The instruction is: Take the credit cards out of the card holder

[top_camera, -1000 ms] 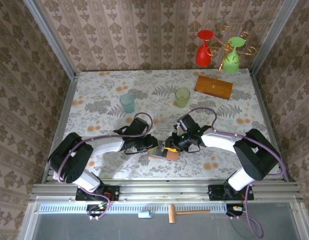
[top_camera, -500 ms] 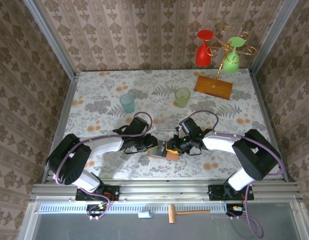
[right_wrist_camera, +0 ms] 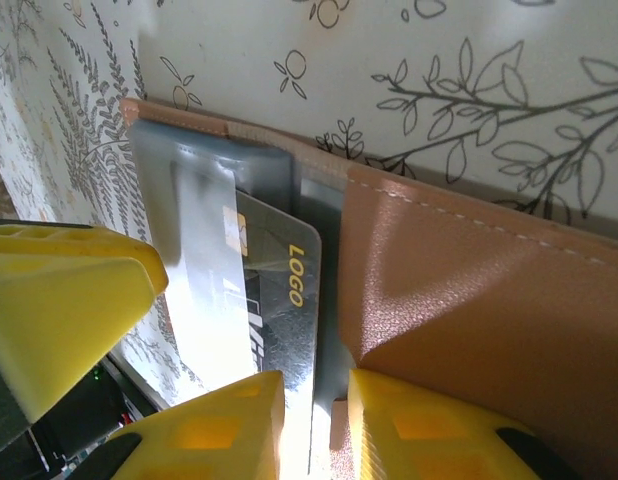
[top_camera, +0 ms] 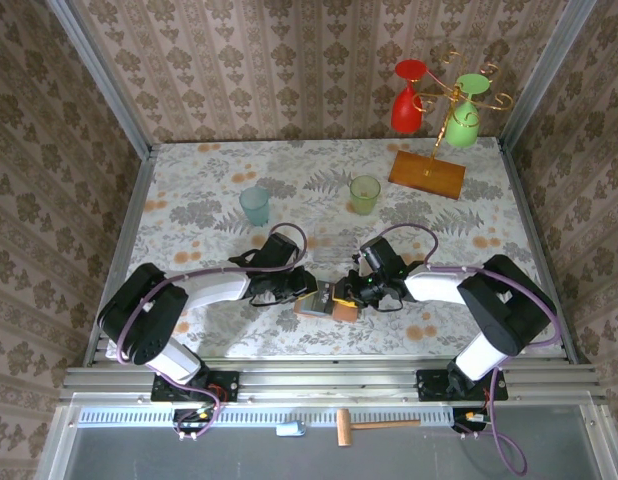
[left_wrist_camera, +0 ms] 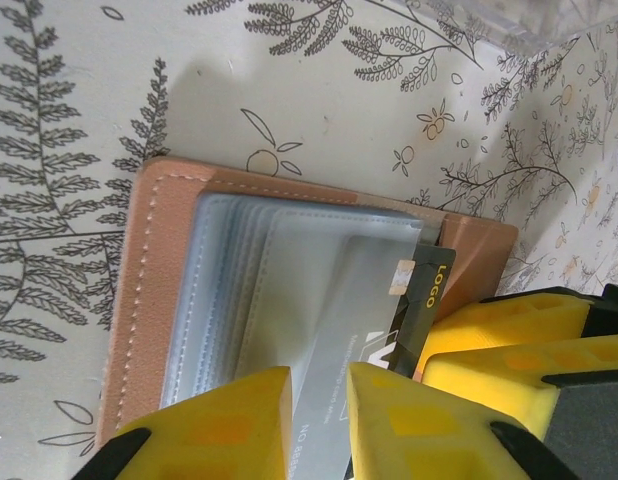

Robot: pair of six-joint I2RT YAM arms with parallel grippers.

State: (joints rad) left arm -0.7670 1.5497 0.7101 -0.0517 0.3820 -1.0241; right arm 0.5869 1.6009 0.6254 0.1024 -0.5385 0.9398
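Pincers stood narrow on either side: the left pincer [left_wrist_camera: 319, 390] clamped the grey-blue pocket leaves of the card holder [left_wrist_camera: 149, 270] — pinning it, I judge, so it would not slide on the tabletop [left_wrist_camera: 319, 90]. At the holder's opposite edge the right pincer [right_wrist_camera: 314, 390] was part open about the edge of a dark credit card [right_wrist_camera: 284, 290] marked LOGO, part-way out of its pocket — a position suited to drawing it free. The holder lay open and flat between them.
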